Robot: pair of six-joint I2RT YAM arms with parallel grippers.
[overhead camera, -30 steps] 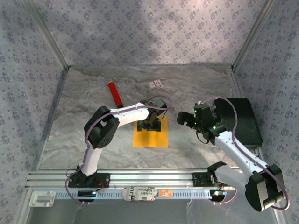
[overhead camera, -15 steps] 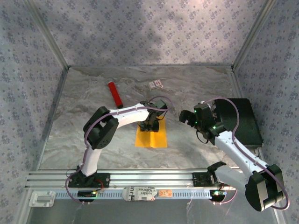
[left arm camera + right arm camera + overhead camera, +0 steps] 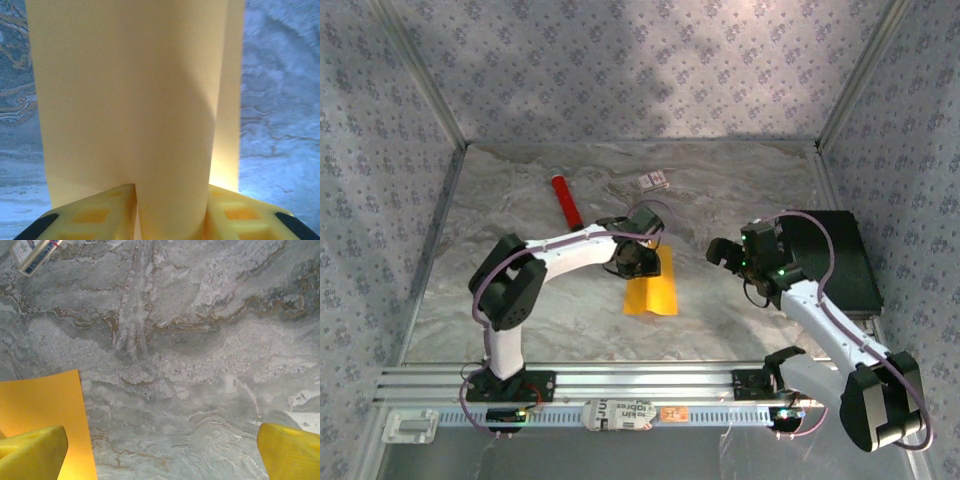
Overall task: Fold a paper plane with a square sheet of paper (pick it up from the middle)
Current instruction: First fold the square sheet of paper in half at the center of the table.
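Left pincer (image 3: 635, 262) pinches the square sheet of paper (image 3: 655, 292) at its middle, fold axis running near-to-far; right pincer (image 3: 720, 251), spread wide, hangs apart on its right.

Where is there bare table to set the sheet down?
Bare: the near strip between the square sheet of paper and the rail, and right of the white card. Crowded: the middle, between left gripper and right gripper.

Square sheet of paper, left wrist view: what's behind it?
Strips of marbled table show on either side of the square sheet of paper, which stands pinched in the jaws of the left gripper. Whatever lies on the table straight behind the sheet is covered.
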